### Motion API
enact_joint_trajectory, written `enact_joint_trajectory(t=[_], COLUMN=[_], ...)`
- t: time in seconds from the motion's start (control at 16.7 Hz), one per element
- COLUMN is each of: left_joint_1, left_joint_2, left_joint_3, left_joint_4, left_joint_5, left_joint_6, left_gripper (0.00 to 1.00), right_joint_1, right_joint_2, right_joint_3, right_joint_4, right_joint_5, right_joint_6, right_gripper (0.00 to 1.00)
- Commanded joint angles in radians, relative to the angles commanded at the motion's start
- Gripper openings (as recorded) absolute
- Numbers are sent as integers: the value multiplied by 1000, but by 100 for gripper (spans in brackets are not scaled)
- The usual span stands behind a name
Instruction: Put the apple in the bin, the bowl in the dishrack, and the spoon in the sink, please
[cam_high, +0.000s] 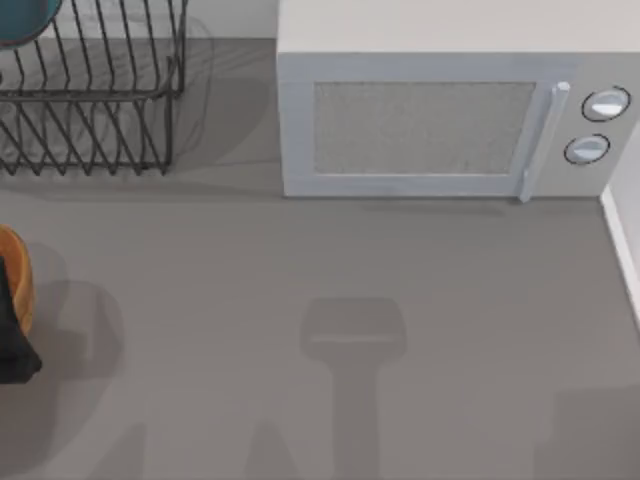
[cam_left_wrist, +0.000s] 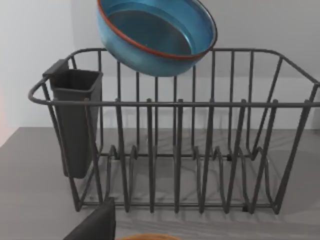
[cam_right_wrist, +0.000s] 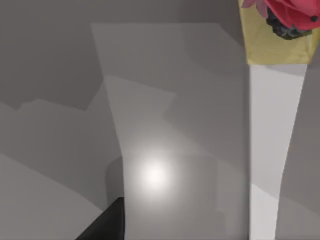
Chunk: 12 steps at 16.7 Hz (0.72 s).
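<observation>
The teal-blue bowl (cam_left_wrist: 155, 35) with its reddish-brown rim sits tilted at the top of the black wire dishrack (cam_left_wrist: 175, 150), over its far wall; I cannot tell whether it rests on the wire. In the top view the bowl (cam_high: 25, 20) shows at the far left corner over the dishrack (cam_high: 90, 90). A dark part of my left gripper (cam_left_wrist: 97, 225) shows in front of the rack, apart from the bowl. My left arm (cam_high: 12, 335) is at the table's left edge. A red flower stands in a yellow-walled container (cam_right_wrist: 270, 47). The spoon and the sink are out of view.
A white microwave (cam_high: 450, 120) stands at the back, centre to right. An orange-brown container (cam_high: 15, 275) sits at the left edge beside my left arm. A black utensil cup (cam_left_wrist: 75, 120) hangs on the rack's end. A dark part of my right gripper (cam_right_wrist: 105, 225) hangs over grey floor.
</observation>
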Motion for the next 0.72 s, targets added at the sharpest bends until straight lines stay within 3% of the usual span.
enact_joint_trajectory(t=[0.66,0.72], left_joint_1=[0,0], left_joint_2=[0,0], left_joint_3=[0,0], left_joint_4=[0,0], left_joint_5=[0,0], left_joint_6=[0,0], left_gripper=[100,100], right_joint_1=[0,0], right_joint_2=[0,0], right_joint_3=[0,0], right_joint_4=[0,0], right_joint_5=[0,0], right_joint_6=[0,0], right_gripper=[2,0])
